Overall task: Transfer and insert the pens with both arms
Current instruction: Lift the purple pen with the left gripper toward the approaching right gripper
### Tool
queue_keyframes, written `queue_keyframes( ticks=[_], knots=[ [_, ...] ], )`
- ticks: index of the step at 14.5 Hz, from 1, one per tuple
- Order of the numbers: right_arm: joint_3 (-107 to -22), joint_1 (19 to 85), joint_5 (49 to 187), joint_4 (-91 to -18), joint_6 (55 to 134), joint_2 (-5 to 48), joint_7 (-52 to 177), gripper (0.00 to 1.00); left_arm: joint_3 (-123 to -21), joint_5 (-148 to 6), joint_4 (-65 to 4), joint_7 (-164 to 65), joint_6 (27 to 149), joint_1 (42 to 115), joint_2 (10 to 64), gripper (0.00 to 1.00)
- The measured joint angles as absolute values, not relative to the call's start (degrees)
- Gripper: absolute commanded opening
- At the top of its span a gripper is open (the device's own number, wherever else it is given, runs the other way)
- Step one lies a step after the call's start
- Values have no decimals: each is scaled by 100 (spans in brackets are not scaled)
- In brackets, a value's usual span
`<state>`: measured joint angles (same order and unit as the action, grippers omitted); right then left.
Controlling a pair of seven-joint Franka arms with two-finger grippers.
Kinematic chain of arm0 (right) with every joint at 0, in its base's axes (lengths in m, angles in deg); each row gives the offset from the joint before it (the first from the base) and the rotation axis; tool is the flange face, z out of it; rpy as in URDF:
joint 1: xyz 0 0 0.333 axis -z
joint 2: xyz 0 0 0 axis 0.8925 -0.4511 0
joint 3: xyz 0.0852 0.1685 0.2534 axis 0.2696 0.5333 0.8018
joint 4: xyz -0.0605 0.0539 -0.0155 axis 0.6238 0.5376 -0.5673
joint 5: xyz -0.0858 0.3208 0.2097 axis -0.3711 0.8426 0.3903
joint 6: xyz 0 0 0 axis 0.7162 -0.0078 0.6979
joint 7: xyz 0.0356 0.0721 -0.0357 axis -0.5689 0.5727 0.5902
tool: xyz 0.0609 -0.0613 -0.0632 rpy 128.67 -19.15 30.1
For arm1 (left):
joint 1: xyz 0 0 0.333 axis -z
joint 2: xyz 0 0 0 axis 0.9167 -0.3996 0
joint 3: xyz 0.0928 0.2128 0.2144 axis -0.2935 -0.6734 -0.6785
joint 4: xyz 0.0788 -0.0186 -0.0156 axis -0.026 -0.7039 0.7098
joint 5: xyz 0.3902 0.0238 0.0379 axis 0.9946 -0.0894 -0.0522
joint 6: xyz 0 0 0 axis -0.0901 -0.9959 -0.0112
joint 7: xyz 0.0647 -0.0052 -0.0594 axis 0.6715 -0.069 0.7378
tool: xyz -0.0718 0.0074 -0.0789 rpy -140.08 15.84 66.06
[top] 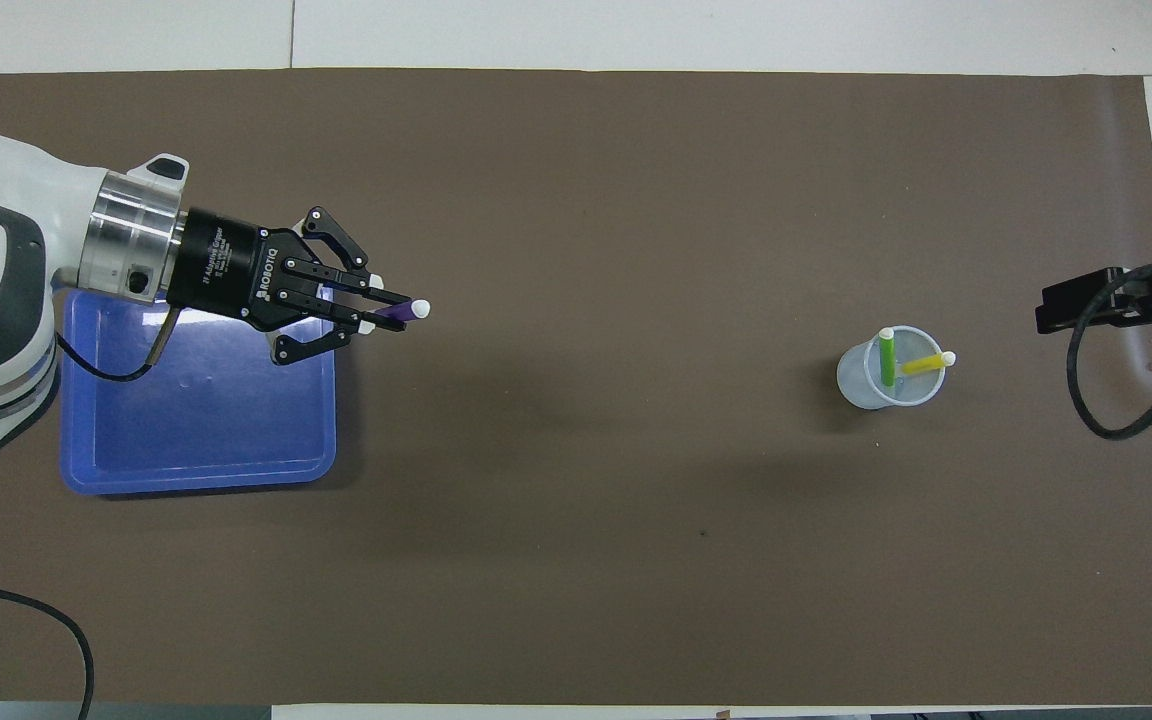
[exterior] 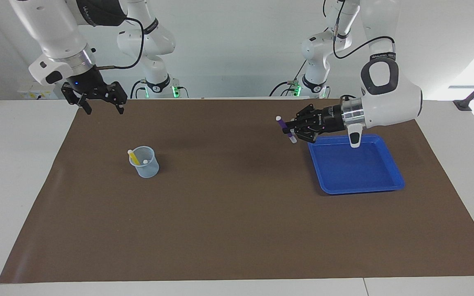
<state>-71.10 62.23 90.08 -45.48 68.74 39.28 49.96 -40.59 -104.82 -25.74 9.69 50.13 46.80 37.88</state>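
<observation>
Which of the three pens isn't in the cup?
The purple pen. The left gripper holds it in the air beside the blue tray; the green and yellow stand in the cup.

Mat (exterior: 237,213): matt brown, paper-like sheet, smooth, lying on a plain white table (exterior: 15,185). Tray (top: 198,440): glossy blue plastic with light glare on its floor; cup (top: 861,378): clear, faintly frosted plastic. Arms (exterior: 389,102): smooth white plastic-looking shells, brushed silver metal wrist rings, matt black grippers; purple pen (top: 398,312) looks smooth plastic.
</observation>
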Motion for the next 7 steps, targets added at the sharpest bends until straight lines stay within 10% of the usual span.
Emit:
queue_keyframes(
  ticks=[7],
  knots=[
    [-5911, 6193, 10047, -4550, 7724, 3904, 2990, 100, -3823, -11790, -3423, 1336, 6500, 5575, 4488, 0]
  ],
)
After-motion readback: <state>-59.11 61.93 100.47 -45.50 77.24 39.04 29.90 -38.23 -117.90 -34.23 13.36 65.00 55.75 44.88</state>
